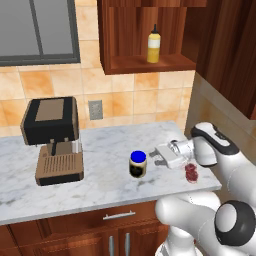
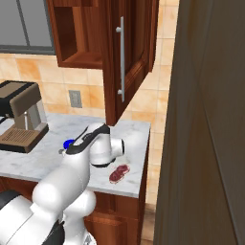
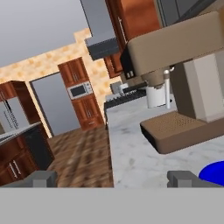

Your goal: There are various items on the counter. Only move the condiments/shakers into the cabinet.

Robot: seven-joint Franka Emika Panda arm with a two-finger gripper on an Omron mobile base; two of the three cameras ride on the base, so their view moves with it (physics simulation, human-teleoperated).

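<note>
Your gripper (image 1: 154,156) sits open, empty, just right of the jar (image 1: 138,164) on the counter (image 1: 100,185). Red lump (image 1: 191,172) lies right of the jar, past the gripper. Bottle (image 1: 154,45) stands in the cabinet (image 1: 150,64), above the jar.

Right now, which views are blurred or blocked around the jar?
Left base view: evenly lit, no glare, the blue-lidded jar plain beside the open gripper. Right base view: the arm hides most of the jar, a dark panel blocks the right half. Hand view: tilted, the wood floor smeared, the coffee machine sharp.
</note>
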